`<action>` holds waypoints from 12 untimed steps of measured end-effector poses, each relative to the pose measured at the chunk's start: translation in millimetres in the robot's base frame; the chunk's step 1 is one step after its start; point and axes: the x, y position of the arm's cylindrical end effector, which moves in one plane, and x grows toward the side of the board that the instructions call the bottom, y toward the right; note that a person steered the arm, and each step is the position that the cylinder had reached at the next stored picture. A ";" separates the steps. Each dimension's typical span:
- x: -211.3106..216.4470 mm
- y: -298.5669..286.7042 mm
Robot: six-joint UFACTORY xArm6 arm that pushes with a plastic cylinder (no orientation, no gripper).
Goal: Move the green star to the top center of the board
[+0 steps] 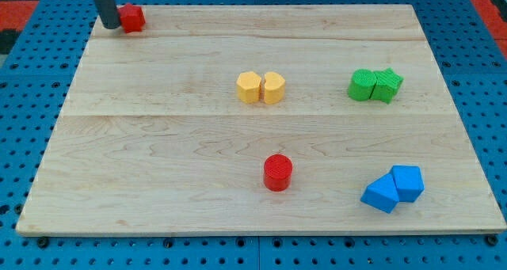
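Two green blocks touch each other at the view's right, in the upper half of the wooden board [158, 143]. The right one looks like the green star [388, 85]. The left one is a rounder green block [363, 85]. My tip [111, 27] rests at the board's top left corner, far from the green blocks. It is right next to the left side of a small red block [133, 18].
Two yellow blocks [249, 87] [273, 88] sit side by side near the board's centre, left of the green pair. A red cylinder [278, 173] stands at the lower middle. Two blue blocks [381, 194] [407, 181] touch at the lower right.
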 end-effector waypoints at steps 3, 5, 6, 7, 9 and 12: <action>57.1 62.9; 57.1 76.0; 57.1 78.2; 57.0 95.0; 57.0 317.1; 174.0 517.1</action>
